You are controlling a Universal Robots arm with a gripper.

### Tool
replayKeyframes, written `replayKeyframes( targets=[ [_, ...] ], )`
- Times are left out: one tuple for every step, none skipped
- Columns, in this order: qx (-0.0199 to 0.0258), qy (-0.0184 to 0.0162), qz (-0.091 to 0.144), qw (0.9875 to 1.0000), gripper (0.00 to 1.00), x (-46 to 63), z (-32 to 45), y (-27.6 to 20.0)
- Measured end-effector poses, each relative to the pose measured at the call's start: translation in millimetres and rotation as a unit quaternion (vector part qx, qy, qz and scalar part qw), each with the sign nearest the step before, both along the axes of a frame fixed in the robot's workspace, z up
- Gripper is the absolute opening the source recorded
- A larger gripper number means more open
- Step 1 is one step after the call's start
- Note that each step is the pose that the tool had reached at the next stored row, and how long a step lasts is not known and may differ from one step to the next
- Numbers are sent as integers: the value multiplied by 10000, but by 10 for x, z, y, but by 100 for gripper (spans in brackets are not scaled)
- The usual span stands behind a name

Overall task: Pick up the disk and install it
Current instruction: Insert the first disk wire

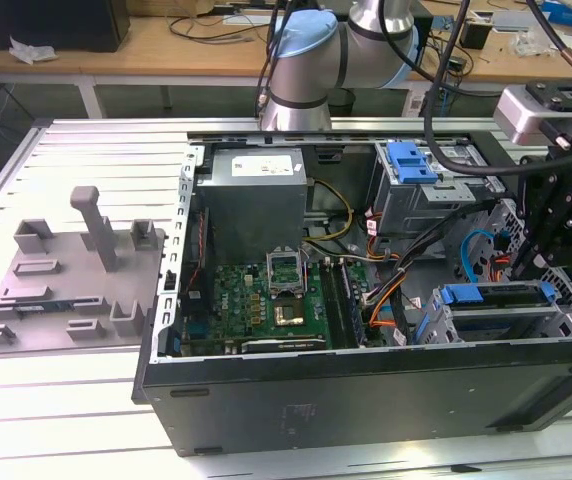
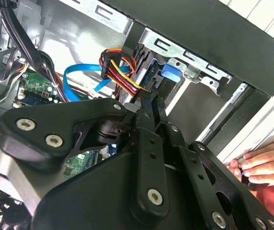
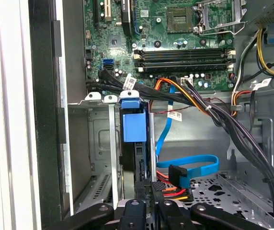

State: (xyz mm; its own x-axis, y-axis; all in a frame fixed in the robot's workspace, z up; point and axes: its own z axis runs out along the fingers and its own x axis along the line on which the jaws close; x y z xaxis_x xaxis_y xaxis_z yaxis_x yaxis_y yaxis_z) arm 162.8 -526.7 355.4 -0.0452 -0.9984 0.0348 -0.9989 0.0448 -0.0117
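Note:
The disk (image 1: pixel 496 296), silver-grey with a blue plastic frame, lies in the drive cage (image 1: pixel 444 330) at the exterior view's right, inside the open computer case. In the first wrist view the disk (image 3: pixel 138 158) shows edge-on in the cage slot, its blue tab (image 3: pixel 134 120) at the far end. My gripper (image 1: pixel 528 262) hangs just over the disk's right end. In both wrist views the gripper (image 3: pixel 149 188) (image 2: pixel 151 99) has its black fingers close together, tips at the disk's near end beside a power plug with red and orange wires (image 3: pixel 171 191). Something thin is between the fingers.
A blue bracket (image 1: pixel 412 160) sits on the upper cage. Blue data cable (image 3: pixel 189 166) and black cable bundles (image 3: pixel 223 120) cross beside the slot. Motherboard (image 1: pixel 266 300) fills the case's middle. A person's hand (image 2: pixel 256 163) rests outside the case wall. A grey fixture (image 1: pixel 76 270) stands left.

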Motion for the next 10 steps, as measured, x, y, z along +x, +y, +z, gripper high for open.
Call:
replayKeyframes(
  targets=[
    [0,0,1,10000,17,0,-1,0],
    [0,0,3,10000,17,0,-3,0],
    [0,0,7,10000,17,0,-6,0],
    [0,0,9,10000,17,0,-9,0],
    [0,0,11,10000,17,0,-12,0],
    [0,0,13,10000,17,0,-15,0],
    [0,0,14,10000,17,0,-16,0],
    [0,0,14,10000,17,0,-18,0],
    [0,0,15,10000,17,0,-20,0],
    [0,0,15,10000,17,0,-21,0]
  ],
)
